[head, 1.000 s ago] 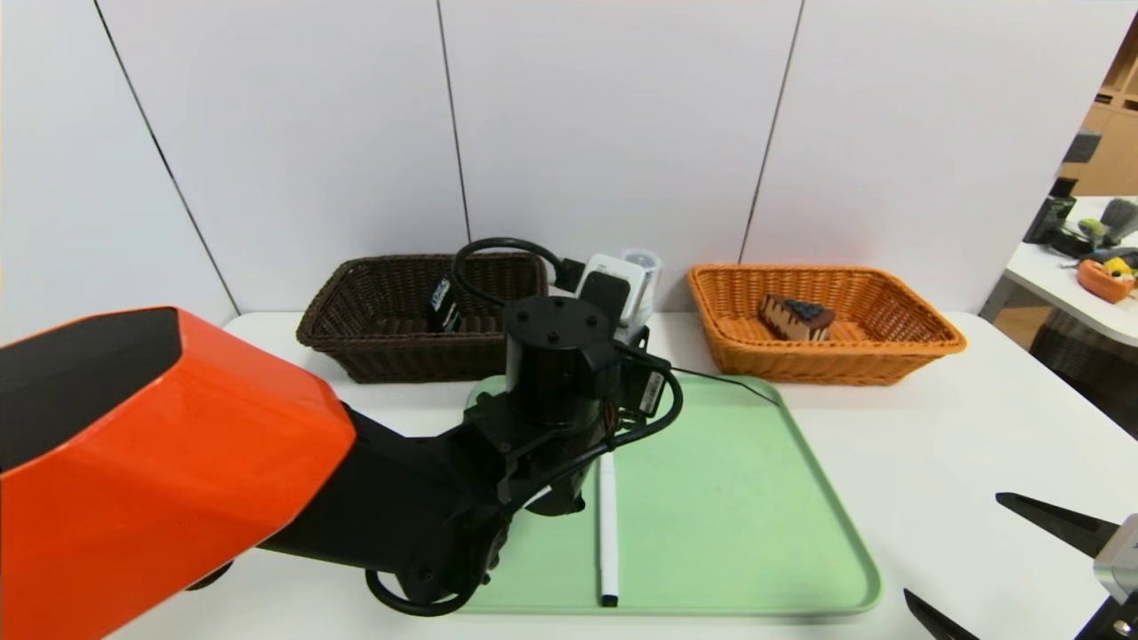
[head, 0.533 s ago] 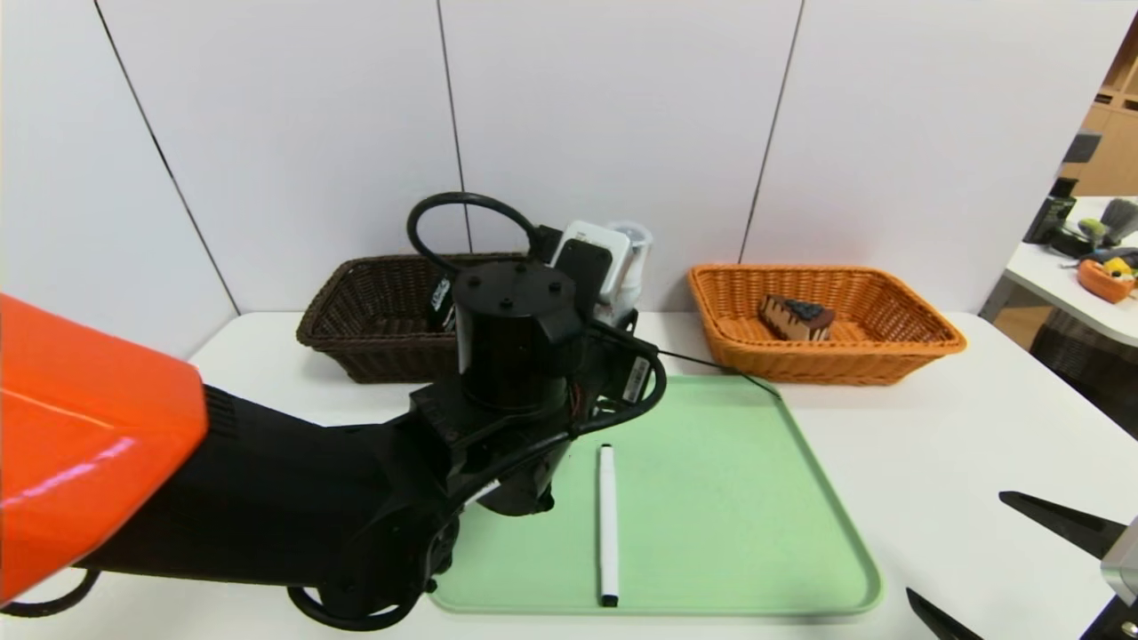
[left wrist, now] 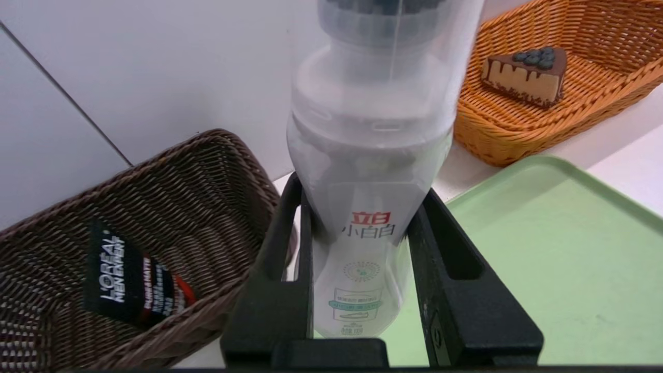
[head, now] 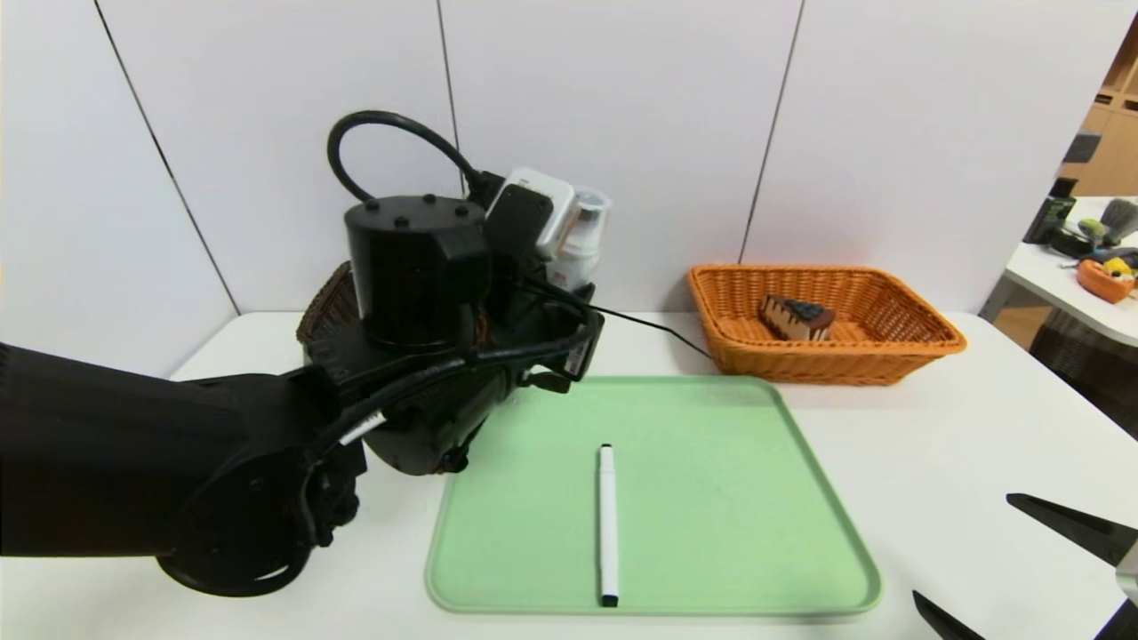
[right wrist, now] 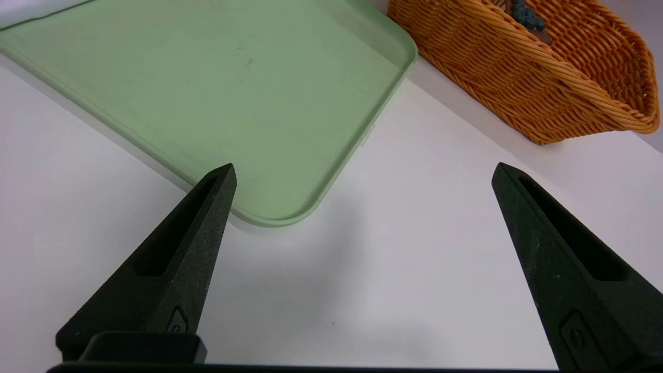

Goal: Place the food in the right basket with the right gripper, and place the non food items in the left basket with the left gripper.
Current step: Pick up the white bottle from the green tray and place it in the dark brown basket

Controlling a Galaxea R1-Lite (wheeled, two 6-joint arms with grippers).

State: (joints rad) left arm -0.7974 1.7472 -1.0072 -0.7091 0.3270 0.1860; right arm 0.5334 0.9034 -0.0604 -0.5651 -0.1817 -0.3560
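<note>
Bottle, white with a clear cap, is sitting upright in the left pincer, which is hanging in the air over the bench's back edge, between the dark basket and the orange basket. One white pen is lying alone on the green tray near the front edge; one cake slice is resting in the orange basket at the back right. Bare bench is lying open to the right of the tray, where the right pincer is idling at the front right corner.

From the left wrist, the left pincer is clamping the bottle between both fingers. One black tube is lying in the dark basket just beside it; the tray, the cake slice and the orange basket are showing on the other side.

From the right wrist, the right pincer is gaping wide above bare bench, holding nothing, beside the tray's corner, the orange basket farther off.
</note>
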